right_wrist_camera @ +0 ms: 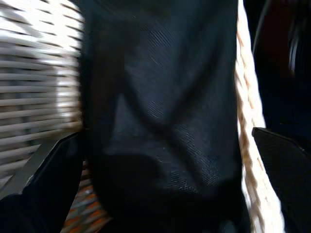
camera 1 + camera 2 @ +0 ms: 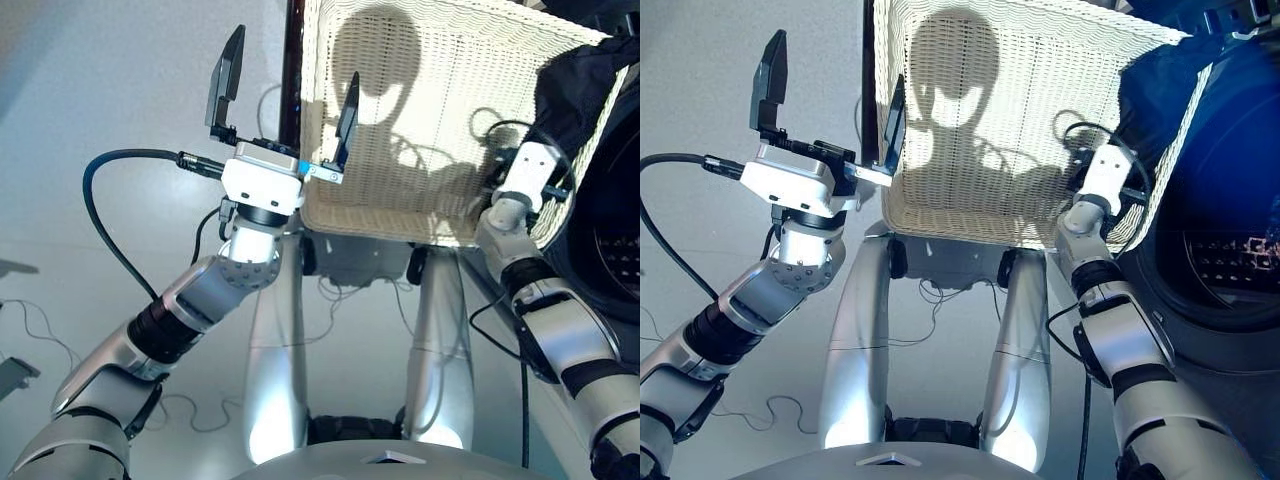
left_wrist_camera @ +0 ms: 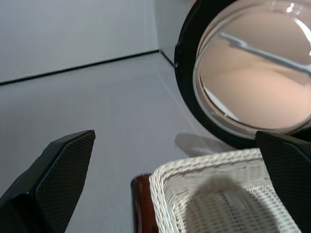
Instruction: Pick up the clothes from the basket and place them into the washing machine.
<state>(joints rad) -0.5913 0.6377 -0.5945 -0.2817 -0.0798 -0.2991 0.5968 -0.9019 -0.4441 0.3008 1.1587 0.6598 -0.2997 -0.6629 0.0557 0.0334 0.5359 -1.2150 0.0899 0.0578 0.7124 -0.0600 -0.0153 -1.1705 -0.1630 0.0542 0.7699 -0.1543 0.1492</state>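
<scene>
The cream woven basket [image 2: 380, 215] fills the upper middle of the head views, its weave mostly bare. A dark navy cloth [image 2: 580, 80] is heaped in its right end, draping over the rim toward the washing machine [image 2: 1230, 260], whose studded drum shows at the right. My right gripper [image 1: 165, 136] is open, reaching into that end with the cloth [image 1: 160, 97] between and ahead of its fingers [image 1: 286, 179]. A small orange-red patch [image 1: 85, 216] shows under the cloth. My left gripper [image 2: 296, 55] is open and empty, straddling the basket's left rim. The round glass door [image 3: 252, 73] stands beyond it.
A dark brown post [image 3: 143, 204] runs along the basket's left corner, between my left fingers. A black cable [image 2: 100, 200] loops off my left wrist, and thin cables lie on the grey floor [image 3: 97, 87] below the basket.
</scene>
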